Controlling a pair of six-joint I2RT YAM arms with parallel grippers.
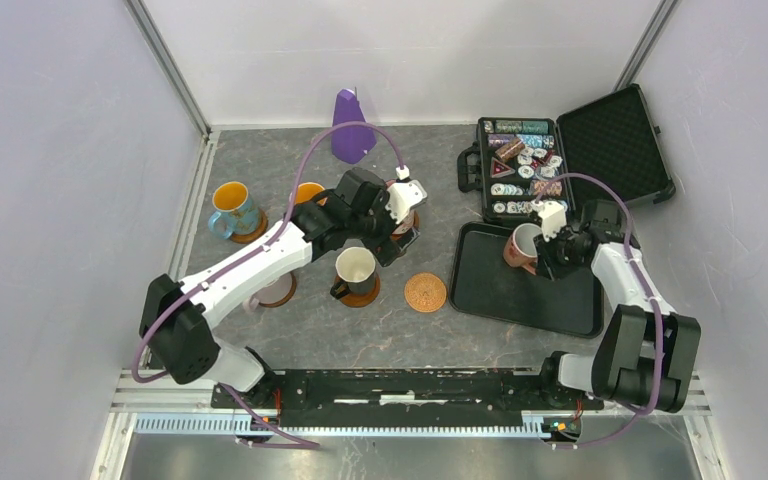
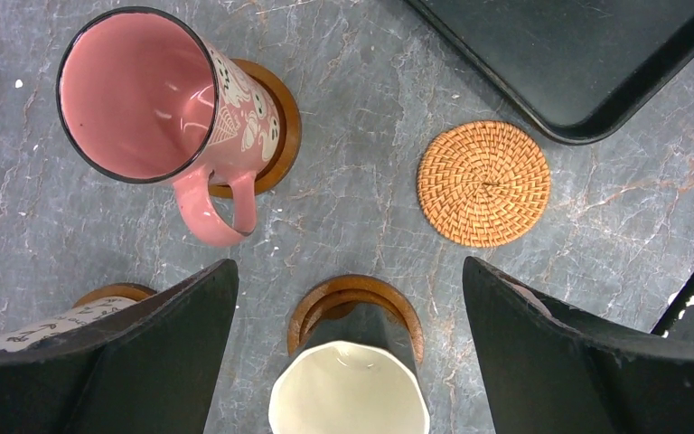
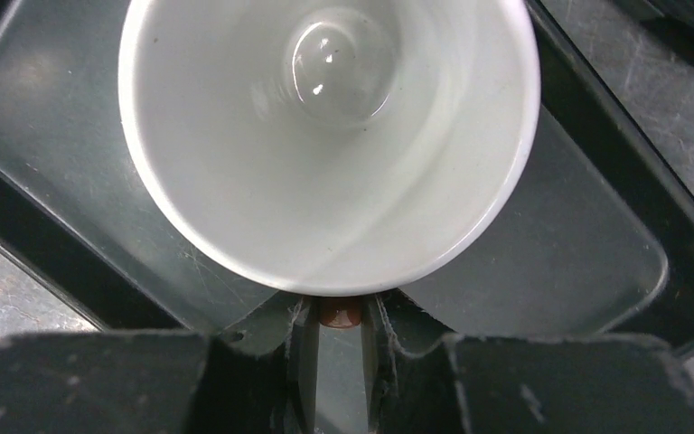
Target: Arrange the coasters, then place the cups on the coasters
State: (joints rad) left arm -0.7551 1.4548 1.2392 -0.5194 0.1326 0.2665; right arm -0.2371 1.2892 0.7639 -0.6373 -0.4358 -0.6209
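Note:
My right gripper (image 3: pixel 341 318) is shut on the brown handle of a cup (image 3: pixel 330 136) that is white inside and reddish-brown outside (image 1: pixel 523 247), over the black tray (image 1: pixel 520 295). My left gripper (image 2: pixel 348 267) hangs open above the table, holding nothing. Between its fingers (image 2: pixel 172 348) I see a dark cup with a cream inside (image 2: pixel 350 393) standing on a brown coaster (image 2: pixel 357 291). A pink cup (image 2: pixel 135 95) stands on another brown coaster (image 2: pixel 282 127). The woven orange-brown coaster (image 2: pixel 483 183) lies bare beside the tray. A blue cup (image 1: pixel 232 208) sits on a coaster at the left.
An open case of poker chips (image 1: pixel 520 170) lies behind the tray. A purple cone (image 1: pixel 348 125) stands at the back. Two more cups (image 1: pixel 308 192) (image 1: pixel 275 290) are partly hidden under the left arm. Grey walls close in both sides.

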